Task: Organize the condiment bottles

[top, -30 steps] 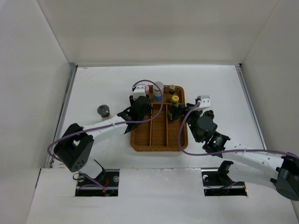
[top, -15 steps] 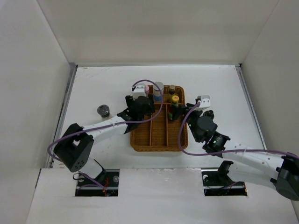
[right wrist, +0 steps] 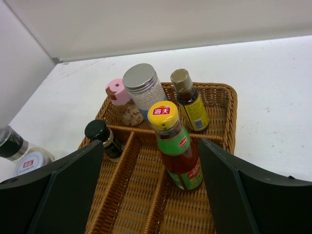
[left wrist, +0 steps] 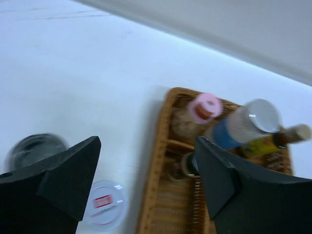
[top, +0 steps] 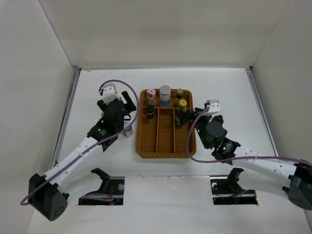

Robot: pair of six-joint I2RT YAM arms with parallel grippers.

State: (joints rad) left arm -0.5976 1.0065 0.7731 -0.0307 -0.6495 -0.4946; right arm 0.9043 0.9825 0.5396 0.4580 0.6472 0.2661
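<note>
Two of the condiment bottles stand outside the wicker tray [left wrist: 152, 195], on the tabletop just off its left wall: a dark jar [left wrist: 33, 148], farther from the tray, and a white-lidded jar [left wrist: 105, 208] nearly against it. The two are just beside each other. The left end effector [left wrist: 146, 144] hangs above them with its fingers spread wide and nothing between them.

The step in hand looks like picking one of these two. To do it well:

- Take the white-lidded jar first; it is the one nearer the tray.
- Turn the wrist so one finger drops into the gap between the jars and does not land on the dark jar's shoulder.
- Close on the body below the lid.
- Lift high enough to pass the tray's rim, then move across.

Inside the tray, the far row holds a pink-capped jar [left wrist: 204, 107], a grey-lidded jar [left wrist: 253, 119] and a tan-capped bottle [right wrist: 183, 83]. A black-capped bottle [right wrist: 100, 132] stands in the left lane just in front of them, so the near part of that lane looks like the free place to set down.

At the tray's right side, the right end effector [right wrist: 151, 145] is also spread, its fingers framing a yellow-capped bottle [right wrist: 168, 134] without clamping it. It should hold off while the left arm crosses the rim.
</note>
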